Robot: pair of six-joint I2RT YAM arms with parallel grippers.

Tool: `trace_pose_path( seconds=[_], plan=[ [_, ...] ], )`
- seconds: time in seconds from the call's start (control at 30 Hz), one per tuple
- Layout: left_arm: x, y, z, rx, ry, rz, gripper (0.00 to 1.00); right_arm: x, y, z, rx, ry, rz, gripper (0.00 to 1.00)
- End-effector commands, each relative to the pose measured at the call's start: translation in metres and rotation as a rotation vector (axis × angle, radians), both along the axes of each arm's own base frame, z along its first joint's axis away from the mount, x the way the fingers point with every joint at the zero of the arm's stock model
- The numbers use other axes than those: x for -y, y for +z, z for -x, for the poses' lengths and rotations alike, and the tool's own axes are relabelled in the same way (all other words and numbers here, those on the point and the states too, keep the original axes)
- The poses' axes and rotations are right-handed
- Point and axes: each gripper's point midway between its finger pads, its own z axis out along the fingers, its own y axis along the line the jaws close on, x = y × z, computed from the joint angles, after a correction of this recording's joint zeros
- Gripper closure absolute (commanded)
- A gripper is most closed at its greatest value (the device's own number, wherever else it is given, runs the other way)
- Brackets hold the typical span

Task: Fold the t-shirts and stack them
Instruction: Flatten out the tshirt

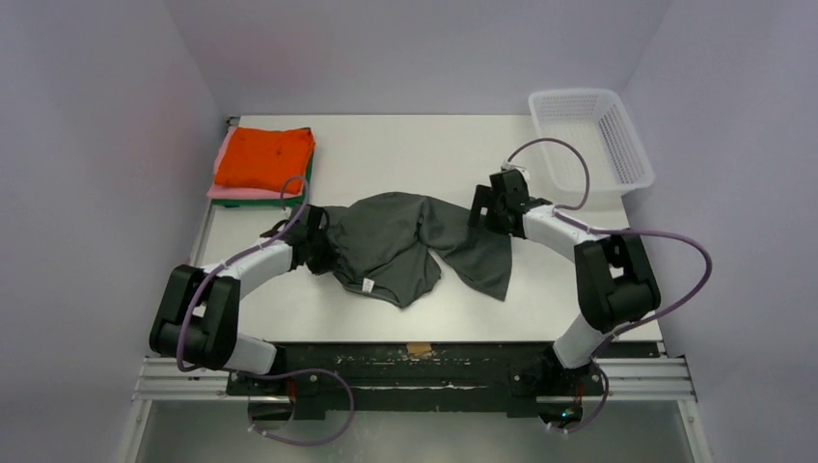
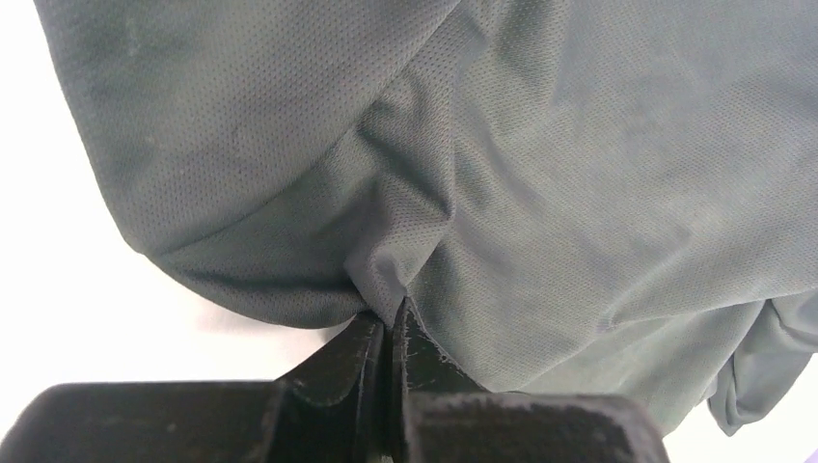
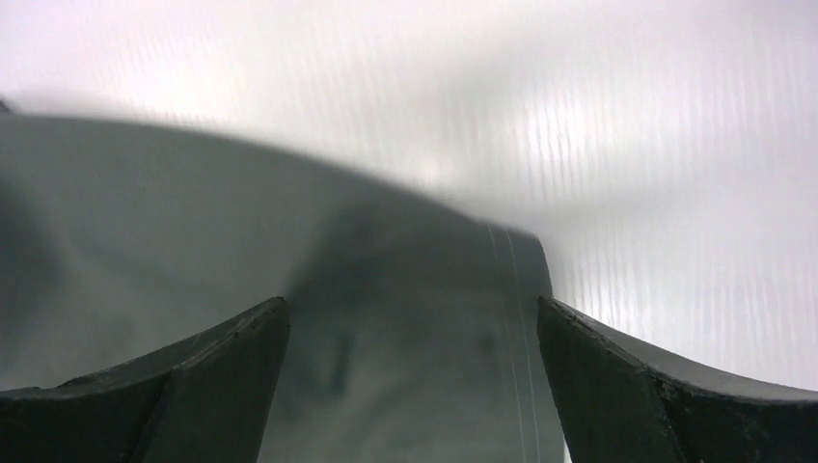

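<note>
The overhead camera sits above and behind the arms (image 1: 256, 260), bases along its bottom edge, looking down on the whole table (image 1: 405, 145). Both wrist cameras look out past their own fingers (image 2: 338, 371), pressed up close to the dark grey t-shirt (image 1: 386, 246), which all three views share.
</note>
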Motion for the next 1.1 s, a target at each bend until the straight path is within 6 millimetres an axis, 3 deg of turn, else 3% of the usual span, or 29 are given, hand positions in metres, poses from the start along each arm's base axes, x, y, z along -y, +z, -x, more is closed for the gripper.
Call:
trace_pose_path(
  seconds=[0.0,0.13,0.27,0.3,0.37,0.4,0.43,0.53,0.6,0.7,0.9,0.97,1.07],
  plan=[
    [-0.010,0.009,-0.005,0.010,-0.006,-0.069,1.00,-0.012,0.012,-0.045,0.060,0.110,0.054,0.03],
    [-0.025,0.020,-0.006,0.051,0.033,-0.133,1.00,-0.020,-0.004,-0.054,0.027,0.163,0.060,0.06],
    [-0.033,0.030,-0.006,0.077,0.048,-0.166,1.00,-0.027,-0.023,-0.043,-0.032,0.187,0.030,0.22],
    [-0.034,0.033,-0.008,0.087,0.050,-0.171,1.00,-0.026,-0.025,-0.040,-0.034,0.184,0.029,0.30],
    [-0.037,0.043,-0.010,0.104,0.053,-0.189,1.00,-0.025,-0.022,-0.035,-0.031,0.174,0.027,0.76],
    [-0.039,0.050,-0.011,0.115,0.056,-0.200,1.00,-0.024,-0.015,-0.035,-0.012,0.164,0.026,0.94],
    [-0.041,0.062,-0.015,0.139,0.062,-0.208,1.00,-0.022,-0.005,-0.035,0.012,0.157,0.025,1.00],
    [-0.049,0.095,-0.014,0.215,0.077,-0.229,1.00,-0.016,0.042,-0.034,0.136,0.130,0.012,1.00],
    [-0.054,0.130,-0.010,0.311,0.088,-0.226,1.00,-0.010,0.082,-0.029,0.239,0.109,0.002,1.00],
    [-0.066,0.183,0.005,0.455,0.107,-0.231,1.00,0.003,0.157,-0.009,0.428,0.076,-0.031,1.00],
    [-0.076,0.302,0.056,0.838,0.083,-0.158,1.00,0.017,0.288,0.056,0.758,0.107,-0.145,1.00],
    [-0.078,0.344,0.081,0.976,0.066,-0.123,1.00,0.022,0.321,0.080,0.829,0.123,-0.173,1.00],
    [-0.081,0.388,0.115,1.115,0.039,-0.086,1.00,0.029,0.361,0.113,0.921,0.147,-0.204,1.00]
  ],
)
